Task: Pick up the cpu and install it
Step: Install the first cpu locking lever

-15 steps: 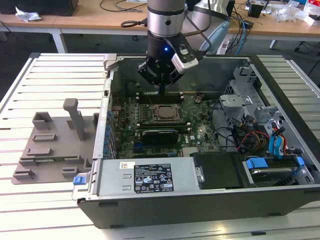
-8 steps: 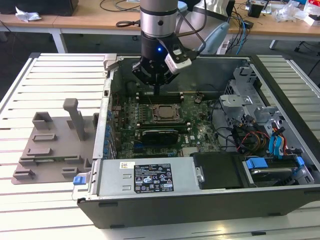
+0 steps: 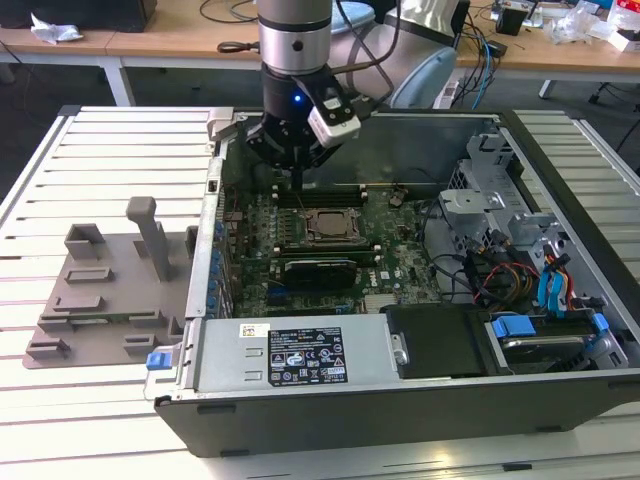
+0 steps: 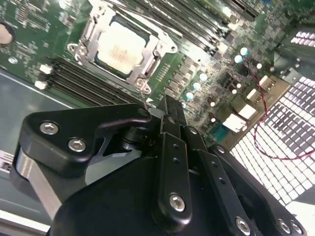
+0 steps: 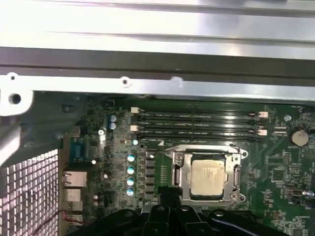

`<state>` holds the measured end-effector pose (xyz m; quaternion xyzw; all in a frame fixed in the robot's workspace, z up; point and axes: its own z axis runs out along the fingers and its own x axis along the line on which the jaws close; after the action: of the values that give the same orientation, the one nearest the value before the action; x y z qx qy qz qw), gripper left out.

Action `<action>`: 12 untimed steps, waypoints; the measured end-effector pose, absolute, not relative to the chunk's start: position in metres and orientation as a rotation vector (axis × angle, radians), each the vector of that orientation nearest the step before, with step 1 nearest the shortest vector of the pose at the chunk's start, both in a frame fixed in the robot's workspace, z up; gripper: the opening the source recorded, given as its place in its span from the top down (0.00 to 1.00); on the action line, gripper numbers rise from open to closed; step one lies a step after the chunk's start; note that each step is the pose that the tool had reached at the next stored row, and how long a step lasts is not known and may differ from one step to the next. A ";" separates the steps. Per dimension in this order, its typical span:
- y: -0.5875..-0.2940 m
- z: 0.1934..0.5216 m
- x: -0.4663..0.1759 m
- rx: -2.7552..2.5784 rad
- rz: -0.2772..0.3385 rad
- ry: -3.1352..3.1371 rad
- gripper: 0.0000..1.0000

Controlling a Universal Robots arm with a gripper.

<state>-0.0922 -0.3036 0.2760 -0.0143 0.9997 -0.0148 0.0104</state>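
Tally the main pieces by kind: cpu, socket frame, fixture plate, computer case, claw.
cpu: 1
socket frame: 1
grey fixture plate: 1
computer case: 1
claw: 1
Total: 5

No print could be made out; the black label (image 3: 305,357) and a small white sticker (image 3: 254,329) on the power supply (image 3: 300,355) carried print and marks too small to tell; the cpu (image 5: 207,178) bore faint, unreadable markings.
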 end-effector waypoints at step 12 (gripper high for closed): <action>-0.277 0.263 -0.106 -0.060 -0.046 3.120 0.89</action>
<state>-0.1064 -0.2773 0.2630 -0.0192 0.9997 -0.0148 0.0104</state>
